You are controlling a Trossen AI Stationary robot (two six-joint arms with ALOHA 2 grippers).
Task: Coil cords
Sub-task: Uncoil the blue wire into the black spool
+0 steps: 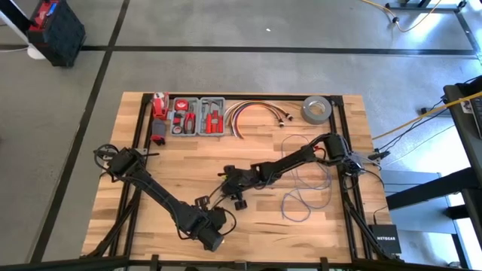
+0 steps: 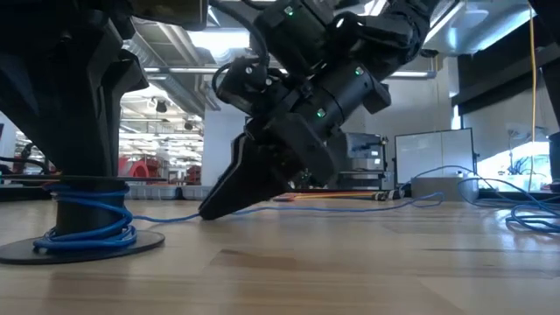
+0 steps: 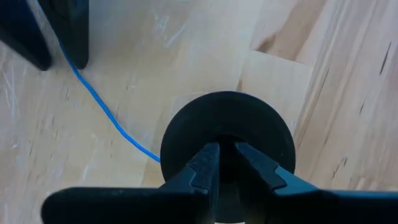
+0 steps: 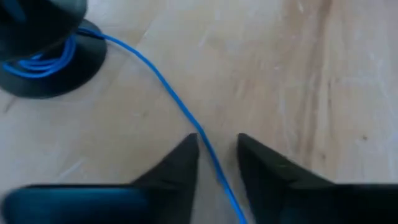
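The left gripper (image 3: 225, 163) stands near the table's front edge, clamped on a black spool (image 3: 227, 134) wound with thin blue wire (image 2: 83, 223). Just right of it, the right gripper (image 4: 217, 165), tips on the wood, straddles the wire with fingers narrowly apart; the remaining wire lies looped toward the right side

Bright even overhead light, soft shadows, blurred wrist views

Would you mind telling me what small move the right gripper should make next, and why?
Probably close the right gripper on the blue wire. The wire runs between its open fingers, low at the table, and leads to the black spool, which already carries a few turns. The left gripper is shut on that spool, so it seems ready for more winding.
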